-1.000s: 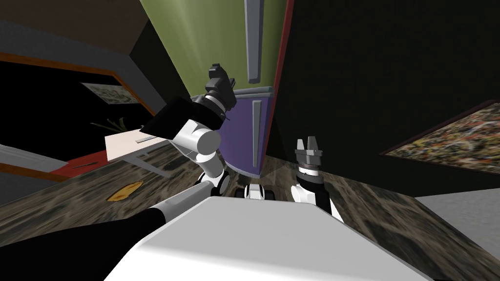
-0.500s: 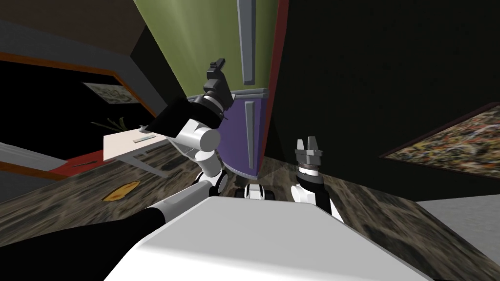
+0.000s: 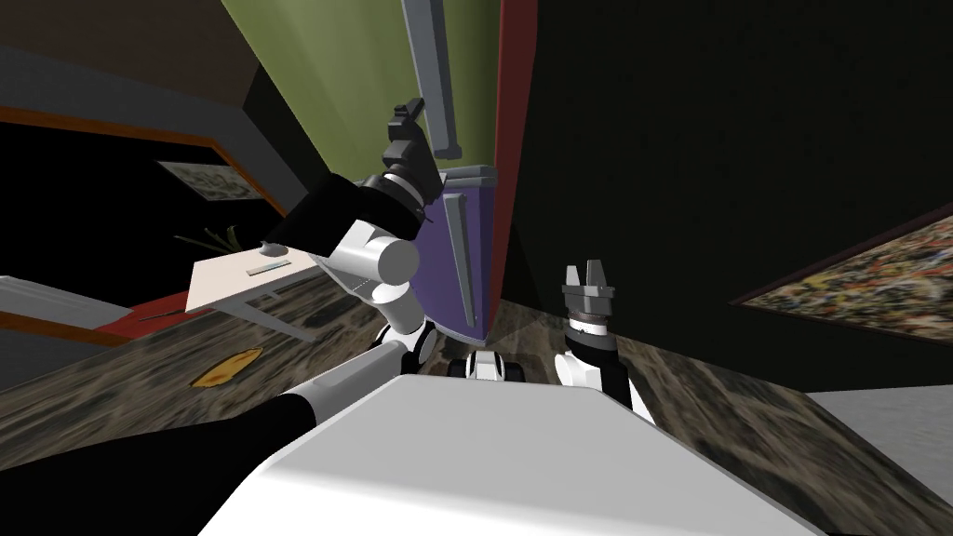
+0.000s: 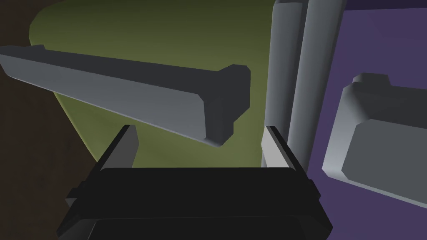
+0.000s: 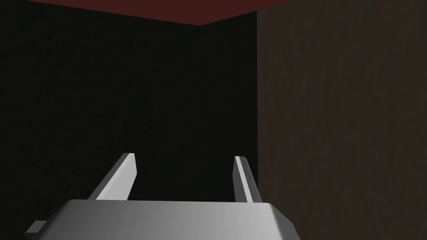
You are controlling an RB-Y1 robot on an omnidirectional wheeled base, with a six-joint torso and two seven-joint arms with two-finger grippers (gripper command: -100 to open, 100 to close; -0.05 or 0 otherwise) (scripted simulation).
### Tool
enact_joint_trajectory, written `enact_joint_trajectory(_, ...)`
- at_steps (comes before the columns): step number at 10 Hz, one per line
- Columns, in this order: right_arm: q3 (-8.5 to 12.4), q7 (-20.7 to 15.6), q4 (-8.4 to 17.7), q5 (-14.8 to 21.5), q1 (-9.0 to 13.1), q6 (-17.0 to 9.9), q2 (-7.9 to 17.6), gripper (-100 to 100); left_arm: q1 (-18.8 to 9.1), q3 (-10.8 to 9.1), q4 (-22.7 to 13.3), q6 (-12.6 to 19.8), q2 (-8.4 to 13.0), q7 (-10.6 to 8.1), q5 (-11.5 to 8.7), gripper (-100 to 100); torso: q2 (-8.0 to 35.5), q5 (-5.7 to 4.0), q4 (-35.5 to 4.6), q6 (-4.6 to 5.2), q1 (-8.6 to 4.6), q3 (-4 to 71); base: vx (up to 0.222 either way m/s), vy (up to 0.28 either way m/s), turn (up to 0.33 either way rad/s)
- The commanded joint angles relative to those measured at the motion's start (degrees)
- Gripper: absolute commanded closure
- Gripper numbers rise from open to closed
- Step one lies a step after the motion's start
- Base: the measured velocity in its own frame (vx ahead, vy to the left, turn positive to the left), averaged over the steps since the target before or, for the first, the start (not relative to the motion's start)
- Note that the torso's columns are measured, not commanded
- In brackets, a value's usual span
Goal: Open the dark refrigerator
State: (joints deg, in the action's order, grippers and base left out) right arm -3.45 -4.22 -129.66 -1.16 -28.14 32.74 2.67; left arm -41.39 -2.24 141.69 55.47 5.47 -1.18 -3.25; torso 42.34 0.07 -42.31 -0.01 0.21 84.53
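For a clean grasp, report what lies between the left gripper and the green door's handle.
Nothing: in the left wrist view the stretch from left gripper to handle is bare, green door behind.

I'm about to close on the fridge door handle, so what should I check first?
1. Left pincer open: ok.
2. Grey handle end lined up between its fingers: ok.
3. Handle gripped: not ok, the fingers are not pressing it.
4. Aimed at the green upper door, not the lower handle on the purple door: ok.
5. Right pincer open, low, apart from the doors: ok.
6. Depth to the handle: cannot tell.
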Motion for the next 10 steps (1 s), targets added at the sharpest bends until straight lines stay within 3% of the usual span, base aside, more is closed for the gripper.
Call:
enact_joint_trajectory(1,0.0,0.0,0.0,0.0,0.0,0.0,0.0,0,-3.4,-0.71,-0.5,3.0,0.3,-0.15,0.0,-100,-0.1,-0.06,0.0,0.01,-0.15,0.1,0.050,-0.016,0.002)
enact_joint_trajectory(2,0.0,0.0,0.0,0.0,0.0,0.0,0.0,0,-2.5,-0.58,-0.5,2.1,0.3,-0.11,-0.1,-100,-0.1,-0.08,0.0,0.01,-0.24,0.1,0.022,-0.008,0.002)
enact_joint_trajectory(3,0.0,0.0,0.0,0.0,0.0,0.0,0.0,0,-0.9,-0.18,-0.1,0.9,0.1,-0.05,0.0,100,0.0,-0.08,0.0,0.01,-0.22,0.0,-0.025,0.014,-0.001)
enact_joint_trajectory(5,0.0,0.0,0.0,0.0,0.0,0.0,0.0,0,1.7,0.35,0.3,-1.2,-0.2,0.06,0.0,100,0.1,-0.02,0.0,-0.01,-0.09,-0.1,-0.060,0.026,-0.010)
enact_joint_trajectory(6,0.0,0.0,0.0,0.0,0.0,0.0,0.0,0,1.0,0.20,0.1,-0.5,-0.1,0.03,0.0,100,0.1,-0.02,0.0,-0.02,-0.08,0.0,-0.026,0.013,-0.005)
enact_joint_trajectory(7,0.0,0.0,0.0,0.0,0.0,0.0,0.0,0,-0.2,1.00,1.7,1.7,-1.1,-0.50,-1.8,100,0.0,-0.06,-0.1,-0.02,-0.18,0.0,-0.100,0.226,-0.093)
enact_joint_trajectory(10,0.0,0.0,0.0,0.0,0.0,0.0,0.0,0,-1.5,1.73,3.3,4.0,-2.1,-1.04,-3.6,100,0.4,0.26,-0.3,-0.25,0.56,-0.1,-0.127,0.295,-0.082)
